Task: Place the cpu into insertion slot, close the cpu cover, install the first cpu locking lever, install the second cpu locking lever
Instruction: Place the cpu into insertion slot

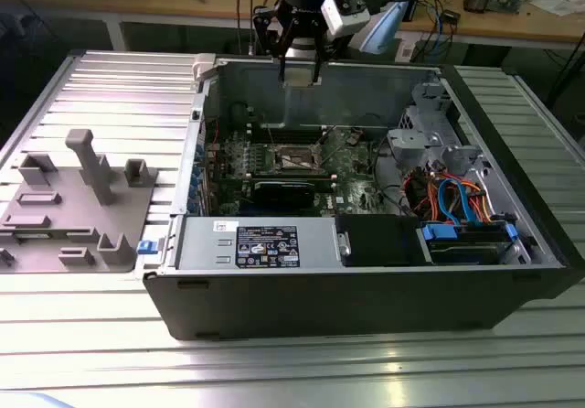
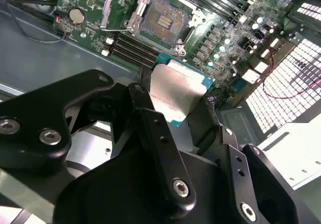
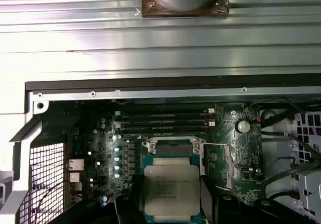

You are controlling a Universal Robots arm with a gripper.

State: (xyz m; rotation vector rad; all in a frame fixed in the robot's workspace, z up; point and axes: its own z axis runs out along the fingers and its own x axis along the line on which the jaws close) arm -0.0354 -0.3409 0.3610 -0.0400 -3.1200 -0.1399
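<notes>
The cpu (image 3: 170, 188), printed on top, is clamped by the gripper (image 1: 300, 73) above the insertion slot (image 2: 165, 21), seen bare in the second wrist view.

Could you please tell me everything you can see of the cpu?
The cpu is a flat square chip with a silvery-grey metal top bearing faint print, rimmed by a green edge. The claw grips two opposite edges between black fingers. The chip hangs above the green board, short of the bare insertion slot, touching nothing else.
</notes>
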